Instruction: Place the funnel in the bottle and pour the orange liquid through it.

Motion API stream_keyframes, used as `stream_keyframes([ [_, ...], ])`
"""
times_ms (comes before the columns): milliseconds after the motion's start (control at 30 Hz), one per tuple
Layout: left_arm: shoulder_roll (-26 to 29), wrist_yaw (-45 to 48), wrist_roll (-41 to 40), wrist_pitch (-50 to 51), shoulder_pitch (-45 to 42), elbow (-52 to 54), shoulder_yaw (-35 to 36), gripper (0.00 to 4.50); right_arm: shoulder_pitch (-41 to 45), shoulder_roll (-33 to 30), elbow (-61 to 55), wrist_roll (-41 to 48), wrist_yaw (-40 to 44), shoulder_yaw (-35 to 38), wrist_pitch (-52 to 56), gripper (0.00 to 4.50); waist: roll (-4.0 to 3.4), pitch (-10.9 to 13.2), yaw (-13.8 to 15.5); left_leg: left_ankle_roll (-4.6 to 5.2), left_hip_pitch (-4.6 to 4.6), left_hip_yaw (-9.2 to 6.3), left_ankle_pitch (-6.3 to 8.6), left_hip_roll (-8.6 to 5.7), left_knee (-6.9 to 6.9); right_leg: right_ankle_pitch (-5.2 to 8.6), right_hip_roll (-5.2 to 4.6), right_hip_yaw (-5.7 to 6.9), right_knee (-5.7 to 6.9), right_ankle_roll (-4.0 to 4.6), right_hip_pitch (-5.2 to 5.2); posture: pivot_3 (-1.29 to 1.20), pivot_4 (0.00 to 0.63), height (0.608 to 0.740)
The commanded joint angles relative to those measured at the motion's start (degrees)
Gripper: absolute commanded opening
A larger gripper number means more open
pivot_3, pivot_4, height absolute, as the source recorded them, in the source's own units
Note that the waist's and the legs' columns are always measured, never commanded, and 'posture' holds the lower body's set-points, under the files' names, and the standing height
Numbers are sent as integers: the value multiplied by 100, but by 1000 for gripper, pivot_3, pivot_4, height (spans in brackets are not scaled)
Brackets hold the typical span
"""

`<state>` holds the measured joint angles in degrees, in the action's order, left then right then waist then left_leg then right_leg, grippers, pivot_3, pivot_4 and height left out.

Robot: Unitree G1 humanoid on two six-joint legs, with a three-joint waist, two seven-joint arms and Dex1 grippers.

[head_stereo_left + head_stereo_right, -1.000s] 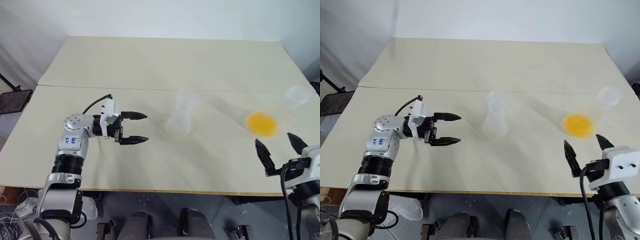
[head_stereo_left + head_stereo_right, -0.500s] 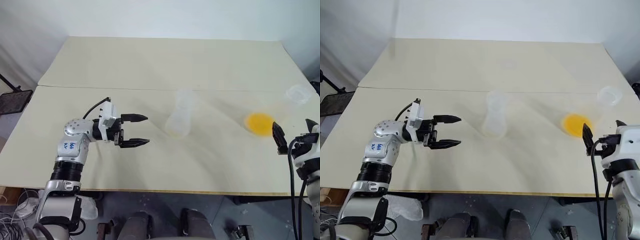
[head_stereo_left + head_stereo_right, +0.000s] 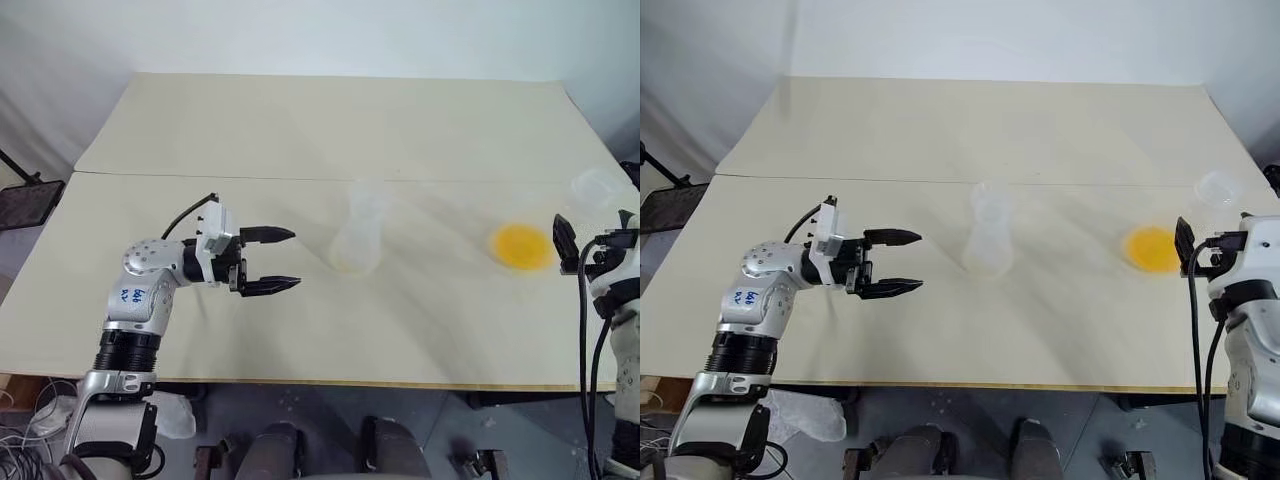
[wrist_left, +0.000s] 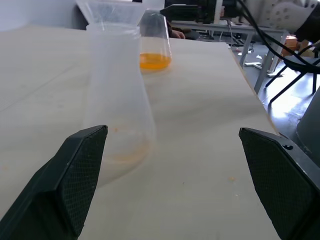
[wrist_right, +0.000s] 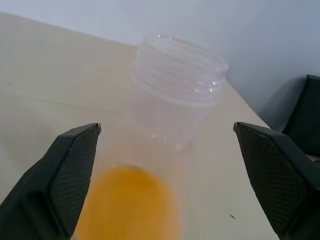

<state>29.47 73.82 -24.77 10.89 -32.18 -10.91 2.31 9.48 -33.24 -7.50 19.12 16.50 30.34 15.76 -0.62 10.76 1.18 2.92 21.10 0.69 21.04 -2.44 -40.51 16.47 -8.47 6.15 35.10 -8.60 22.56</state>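
Since a second ago the right gripper [image 5: 165,170] has swung out from the table's near edge to the flask [image 5: 170,150] holding the orange liquid [image 5: 127,205]; its fingers stand wide apart on either side of the flask, not yet touching. That flask sits near the table's [image 3: 300,130] right edge. It looks light, stiff and smooth-walled, so a grip around the narrower part below the ribbed rim seems safest. The left gripper [image 3: 272,260], also spread open and empty, points at the bottle [image 3: 358,240] mid-table. What appears to be the funnel [image 4: 112,10] already sits in its neck, though clear on clear is hard to read.
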Motion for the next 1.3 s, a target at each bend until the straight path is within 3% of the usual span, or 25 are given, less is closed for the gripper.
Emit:
stream_keyframes([
  [33, 72, -59, -162, 42, 92, 288, 106, 4482, 193, -166, 116, 16, 59, 129, -179, 4500, -1, 0, 0, 0, 1, 0, 0, 0, 1, 0, 0, 0, -1, 0, 0, 0, 150, 740],
  [367, 74, -163, -185, -2, 21, 243, 115, 4482, 1362, -489, 1779, -196, 215, -109, -675, 4500, -8, 4, -15, 0, 2, 0, 0, 0, 7, 0, 0, 3, -5, 0, 0, 0, 150, 740],
  [700, 143, -177, -183, -14, 13, 189, 146, 4482, 1741, -502, 2219, -208, 308, -269, -801, 4500, -9, 4, -34, 0, 4, 0, 0, 1, 7, 0, -1, 4, -7, 0, 0, 0, 150, 740],
  [933, 136, -193, -158, -59, -3, 124, 141, 4500, 1588, -411, 1852, -103, 302, -289, -596, 2821, -9, 4, -26, 0, 4, -2, 0, 1, 7, 0, -1, 4, -9, 0, 0, 0, 150, 740],
  [1167, 79, -166, -105, -206, -138, -119, 82, 4500, 1395, -302, 1285, 43, 249, -272, -328, 2821, -9, 4, -45, 0, 5, -3, 0, 1, 7, 0, -1, 6, -10, 0, 0, 0, 150, 740],
  [1300, 42, -107, -70, -331, -234, -309, 35, 4500, 1185, -262, 291, 70, 220, -426, -66, 2821, -15, 7, -53, -1, 5, -3, 0, 2, 11, 0, -1, 7, -10, 0, 2, 0, 150, 740],
])
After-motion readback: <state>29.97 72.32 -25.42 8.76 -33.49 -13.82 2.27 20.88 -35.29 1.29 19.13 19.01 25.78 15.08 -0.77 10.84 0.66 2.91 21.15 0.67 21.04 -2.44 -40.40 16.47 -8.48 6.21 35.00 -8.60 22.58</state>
